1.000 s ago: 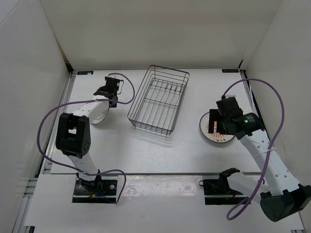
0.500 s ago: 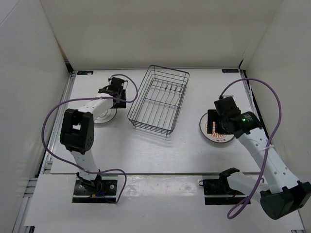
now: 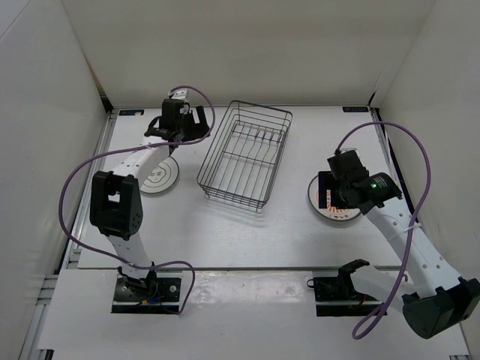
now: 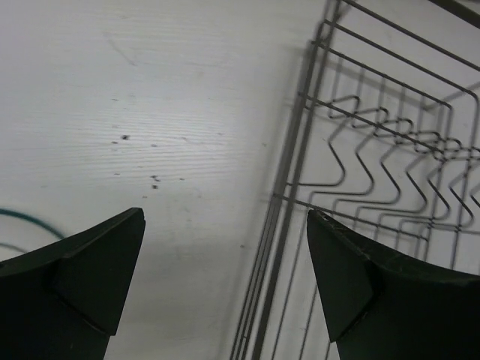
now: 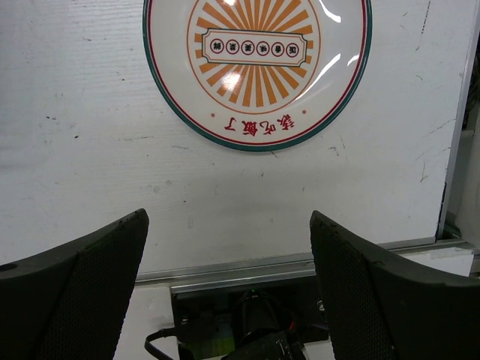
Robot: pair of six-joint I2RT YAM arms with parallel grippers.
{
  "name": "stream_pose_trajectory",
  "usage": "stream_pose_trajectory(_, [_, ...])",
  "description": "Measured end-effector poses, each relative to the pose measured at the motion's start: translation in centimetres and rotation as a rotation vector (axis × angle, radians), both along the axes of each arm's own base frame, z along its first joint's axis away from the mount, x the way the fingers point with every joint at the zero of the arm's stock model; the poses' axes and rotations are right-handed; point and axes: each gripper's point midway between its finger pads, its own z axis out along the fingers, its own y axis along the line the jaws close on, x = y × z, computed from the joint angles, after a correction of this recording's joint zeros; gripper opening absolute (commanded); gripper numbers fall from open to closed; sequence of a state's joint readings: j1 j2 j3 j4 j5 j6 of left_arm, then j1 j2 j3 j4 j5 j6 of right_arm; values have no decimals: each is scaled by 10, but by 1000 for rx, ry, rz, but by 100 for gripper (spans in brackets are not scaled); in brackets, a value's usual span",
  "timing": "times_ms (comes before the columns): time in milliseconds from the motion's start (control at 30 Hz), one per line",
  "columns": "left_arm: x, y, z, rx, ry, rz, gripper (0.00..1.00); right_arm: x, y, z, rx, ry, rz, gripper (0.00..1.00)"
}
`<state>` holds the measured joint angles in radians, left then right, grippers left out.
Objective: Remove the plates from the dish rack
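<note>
White wood-grain bench (image 3: 225, 240), boxed in by plain white walls (image 3: 247, 45) at left, back & right. Dark wire dish rack (image 3: 244, 154) sits mid-bench, flat on its grid floor, open side up. Its long axis runs near-to-far w/ the far end skewed a bit to the right, & a row of divider prongs crosses the far half.

Two plates lie flat on the bench outside the rack. The white plate w/ dark markings (image 3: 159, 178) is near the rack's left side, partly under the left arm (image 3: 131, 161). The orange sunburst plate (image 5: 257, 67), w/ green rim & red characters, is well apart to the rack's right.

At far left, the left pincer (image 4: 225, 217) hangs over bare bench just beside the rack's left wall, jaws spread wide, nothing between them. At right, the right pincer (image 5: 228, 216) hangs by the sunburst plate's rim, jaws likewise wide apart, holding nothing.
</note>
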<state>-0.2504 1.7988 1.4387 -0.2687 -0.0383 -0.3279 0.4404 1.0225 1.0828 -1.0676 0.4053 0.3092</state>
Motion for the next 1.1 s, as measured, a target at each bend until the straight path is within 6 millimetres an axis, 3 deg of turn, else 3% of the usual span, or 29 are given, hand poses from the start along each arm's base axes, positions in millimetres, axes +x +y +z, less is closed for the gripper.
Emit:
stream_pose_trajectory(100, [-6,-26,-7,-89,13,-117,99,0,1,0,-1,0,5,90])
stream_pose_trajectory(233, [-20,-59,-13,-126,40,-231,89,0,1,0,-2,1,10,90])
stream_pose_trajectory(367, [-35,-78,-26,-127,86,-270,83,-1,1,-1,-4,3,9,90])
stream_pose_trajectory(700, [-82,-72,-94,-53,266,-187,60,-6,-1,-11,-16,31,10,90])
stream_pose_trajectory(800, [-86,-69,-94,-36,262,-147,48,-6,-1,-10,-16,30,11,90])
stream_pose_trajectory(933, [-97,-64,-95,0,256,-74,47,-6,-1,-10,-15,29,14,90])
stream_pose_trajectory(1033, [-103,-62,-95,13,256,-37,35,-6,-1,-10,-14,27,14,90])
stream_pose_trajectory(1100, [-107,-62,-95,26,256,-7,33,-7,-1,-10,-14,26,15,90])
